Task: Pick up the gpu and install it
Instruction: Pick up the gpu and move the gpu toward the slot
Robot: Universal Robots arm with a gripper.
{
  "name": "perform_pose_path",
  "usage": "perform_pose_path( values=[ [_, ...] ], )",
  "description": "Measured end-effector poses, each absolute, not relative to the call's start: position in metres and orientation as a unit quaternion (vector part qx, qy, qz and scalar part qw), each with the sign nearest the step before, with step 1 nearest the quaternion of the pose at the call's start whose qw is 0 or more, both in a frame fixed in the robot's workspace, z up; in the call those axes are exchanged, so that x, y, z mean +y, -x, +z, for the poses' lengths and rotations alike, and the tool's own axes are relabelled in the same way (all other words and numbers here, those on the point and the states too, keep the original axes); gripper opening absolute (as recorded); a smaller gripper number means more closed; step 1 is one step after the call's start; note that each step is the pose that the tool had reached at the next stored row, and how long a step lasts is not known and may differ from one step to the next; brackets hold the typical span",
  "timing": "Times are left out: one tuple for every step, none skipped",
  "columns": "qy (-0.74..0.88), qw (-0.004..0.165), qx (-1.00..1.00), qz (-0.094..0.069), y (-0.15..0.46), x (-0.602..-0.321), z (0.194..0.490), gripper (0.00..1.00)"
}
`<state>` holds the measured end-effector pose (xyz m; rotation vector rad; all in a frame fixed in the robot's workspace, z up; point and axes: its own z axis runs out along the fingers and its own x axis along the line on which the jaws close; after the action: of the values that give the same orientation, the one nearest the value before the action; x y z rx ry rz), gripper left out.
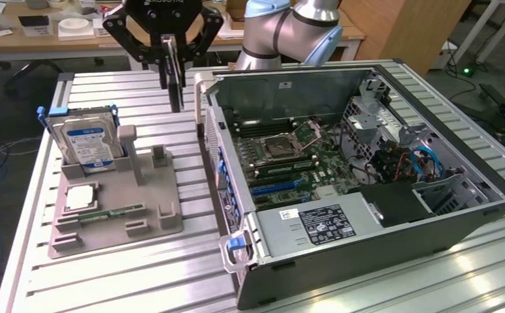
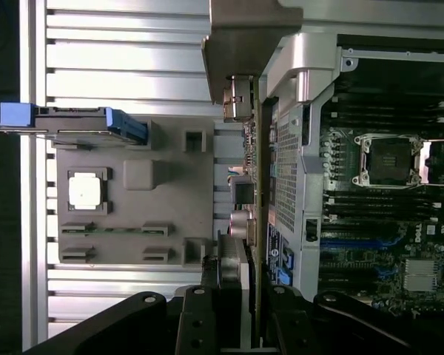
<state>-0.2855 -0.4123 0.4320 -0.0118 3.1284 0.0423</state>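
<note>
1. Exterior view: black multi-link gripper (image 1: 173, 60) on the silver and pale-blue arm (image 1: 274, 29). Its fingers are clamped on the thin flat green-board gpu (image 1: 177, 88). The card hangs upright, edge-on, clear of the desk.
2. The gpu is in the air over the gap between the grey moulded plastic fixture tray (image 1: 117, 222) (exterior view's left) and the open black steel computer case (image 1: 391, 254) (right). It's close to the case's side wall; can't tell if they touch.
3. On the tray: a silver hard drive with blue label (image 1: 88, 140) stands upright in blue rails. A square silver processor chip (image 1: 80, 195) lies flat in a recess. A narrow green memory stick (image 1: 113, 212) lies in a slot.
4. The case lies on its side, open upward. Inside: green motherboard (image 1: 291, 156), grey power supply box with black label (image 1: 317, 225), blue cables (image 1: 426, 163).
5. A ribbed aluminium desk (image 1: 104, 280) carries the tray and case.
6. Wrist view: gripper (image 2: 240, 325), with the black fingers (image 2: 196, 318) pinching the gpu (image 2: 240, 194) from both faces. The card shows edge-on as a thin green board line with blocky components and a ribbed cooler.
7. On one side of the card is the tray (image 2: 170, 214), holding the hard drive (image 2: 81, 122), chip (image 2: 86, 191) and memory stick (image 2: 115, 229). On the other side are the case's perforated silver wall (image 2: 285, 170) and the motherboard (image 2: 388, 222) with its square metal-framed socket.
8. The desk's (image 2: 126, 59) ribs show beyond the tray.
</note>
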Motion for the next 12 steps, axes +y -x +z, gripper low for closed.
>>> perform_pose_path(
  values=[
    [0.004,0.006,1.000,0.014,0.2847,-0.4123,0.4320,0.28],
    [0.004,0.006,1.000,0.014,0.2838,-0.4123,0.4320,0.28],
    [0.004,0.006,1.000,0.014,0.2829,-0.4123,0.4320,0.28],
    [0.004,0.006,1.000,0.014,0.2820,-0.4123,0.4320,0.28],
    [0.004,0.006,1.000,0.014,0.2812,-0.4123,0.4320,0.28],
    [0.004,0.006,1.000,0.014,0.2804,-0.4123,0.4320,0.28],
    [0.004,0.006,1.000,0.014,0.2796,-0.4123,0.4320,0.28],
    [0.004,0.006,1.000,0.014,0.2788,-0.4123,0.4320,0.28],
    [0.004,0.006,1.000,0.014,0.2781,-0.4123,0.4320,0.28],
    [0.004,0.006,1.000,0.013,0.2773,-0.4123,0.4321,0.28],
    [0.004,0.006,1.000,0.014,0.2765,-0.4123,0.4320,0.28],
    [0.004,0.006,1.000,0.014,0.2758,-0.4123,0.4320,0.28]
  ],
)
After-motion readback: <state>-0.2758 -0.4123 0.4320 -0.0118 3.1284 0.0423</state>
